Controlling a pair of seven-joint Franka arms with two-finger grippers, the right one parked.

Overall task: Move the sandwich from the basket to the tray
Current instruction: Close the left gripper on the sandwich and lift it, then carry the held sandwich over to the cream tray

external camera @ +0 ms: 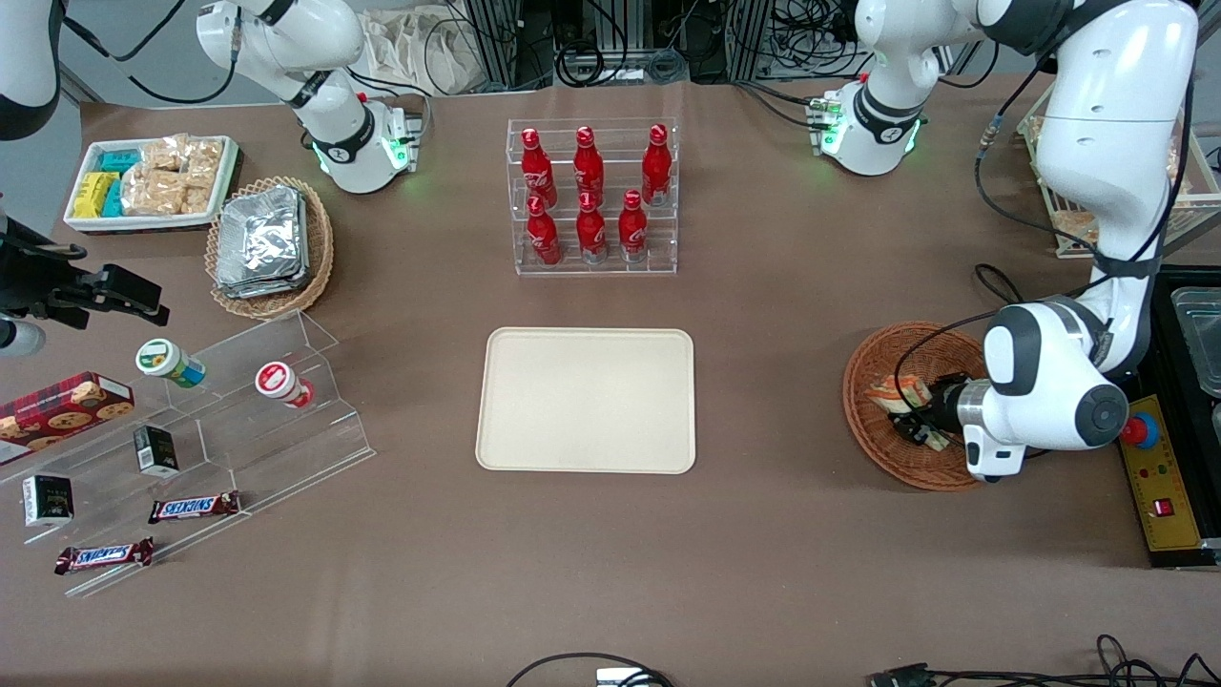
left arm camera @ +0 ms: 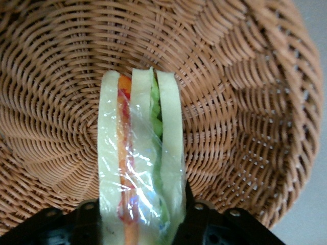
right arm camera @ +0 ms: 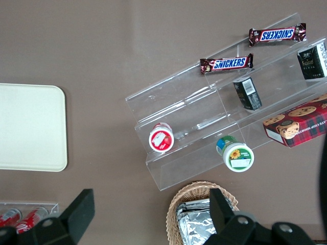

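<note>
The sandwich point(left arm camera: 140, 153) is a plastic-wrapped wedge of pale bread with orange-red and green filling, standing on edge in the round reddish-brown wicker basket point(left arm camera: 245, 102). My left gripper point(left arm camera: 139, 217) is down in the basket with a black finger against each bread face, shut on the sandwich. In the front view the basket point(external camera: 873, 420) lies toward the working arm's end of the table, with the gripper point(external camera: 911, 412) and the sandwich point(external camera: 895, 393) inside it. The cream-beige tray point(external camera: 587, 399) lies flat at the table's middle, bare.
A clear rack of red bottles point(external camera: 591, 196) stands farther from the front camera than the tray. Toward the parked arm's end are a paler basket of foil packets point(external camera: 267, 243), a white snack tray point(external camera: 153, 181) and a clear stepped shelf point(external camera: 238, 420) with snacks.
</note>
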